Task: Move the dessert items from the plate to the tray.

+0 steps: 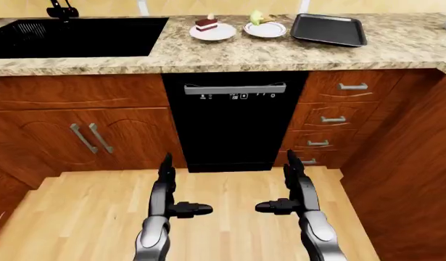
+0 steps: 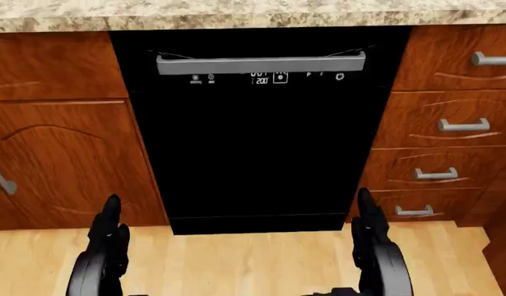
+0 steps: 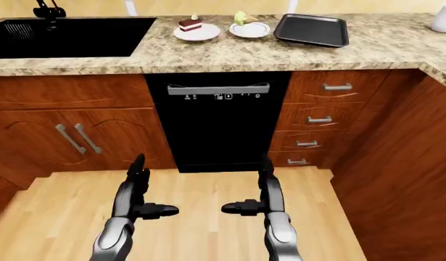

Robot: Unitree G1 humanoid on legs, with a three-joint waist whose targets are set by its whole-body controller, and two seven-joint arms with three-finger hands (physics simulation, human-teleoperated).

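Note:
On the granite counter (image 1: 230,54) at the top of the left-eye view stand two white plates. The left plate (image 1: 212,32) carries a layered cake slice (image 1: 206,23); the right plate (image 1: 265,29) carries a pale yellow-green dessert (image 1: 256,17). A dark empty tray (image 1: 329,29) lies just right of them. My left hand (image 1: 178,191) and right hand (image 1: 284,189) hang low over the wooden floor, far below the counter, both open and holding nothing.
A black dishwasher (image 1: 234,119) fills the cabinet face under the plates. A black sink (image 1: 77,37) with faucet (image 1: 62,10) sits at the counter's left. Drawers (image 1: 332,119) stand to the right, and a cabinet side (image 1: 411,174) juts out at right. A white object (image 3: 444,20) sits far right.

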